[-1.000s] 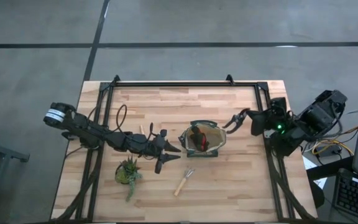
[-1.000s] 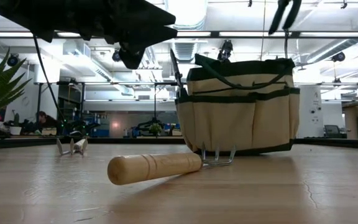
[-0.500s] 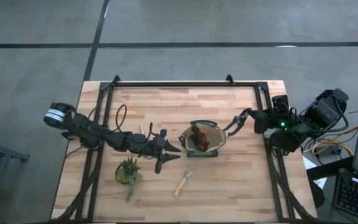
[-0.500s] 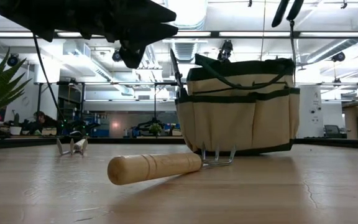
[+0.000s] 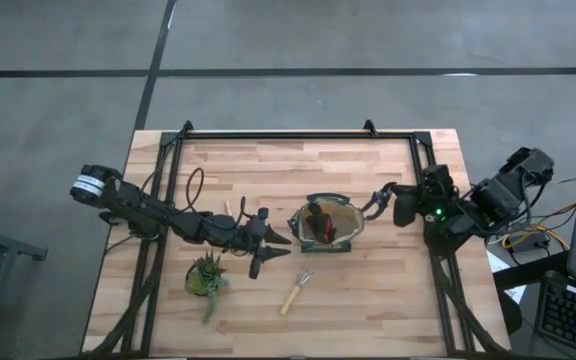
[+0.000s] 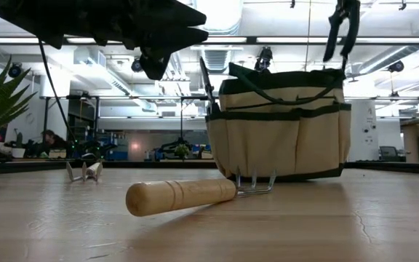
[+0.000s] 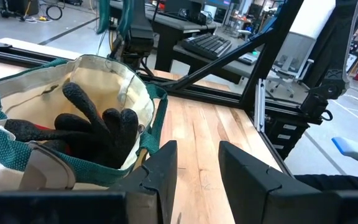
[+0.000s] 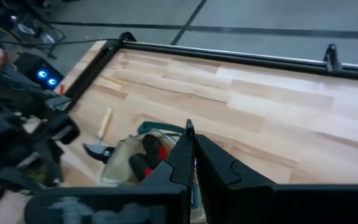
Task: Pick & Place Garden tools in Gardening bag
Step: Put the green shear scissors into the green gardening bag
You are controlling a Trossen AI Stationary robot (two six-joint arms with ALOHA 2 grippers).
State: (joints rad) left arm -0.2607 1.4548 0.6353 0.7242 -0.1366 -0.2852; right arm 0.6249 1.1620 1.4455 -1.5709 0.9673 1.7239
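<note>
Tabletop (image 5: 268,165) wood slats, black frame around it. Left arm stretched low from 9 o'clock toward centre; left gripper (image 5: 271,250) fingers spread, nothing between them, hovering just at 9 o'clock of the gardening bag (image 5: 348,238). In the left wrist view the two dark fingers (image 7: 166,165) stand apart with bare wood showing in the gap. Right arm folded at the 3 o'clock edge, forearm reaching toward centre; right gripper (image 5: 379,199) fingers pressed together, holding dark-handled pruners, tip above the bag's 3 o'clock rim; right wrist view shows the fingers (image 8: 182,155) closed to a point over the bag.

Bag upright at tabletop centre, mouth open up. Glove (image 7: 98,127) inside it, black fingers pointing up, red showing beneath. Succulent (image 5: 206,276) in its pot at 7 o'clock from the bag, near the left gripper. Wooden-handled pronged tool (image 5: 295,292) lying flat at 6 o'clock of the bag, long axis diagonal, prongs toward the bag, handle toward the 7 o'clock. Second wooden-handled tool (image 5: 227,209) partly hidden under the left arm, at 9 o'clock of the bag.
</note>
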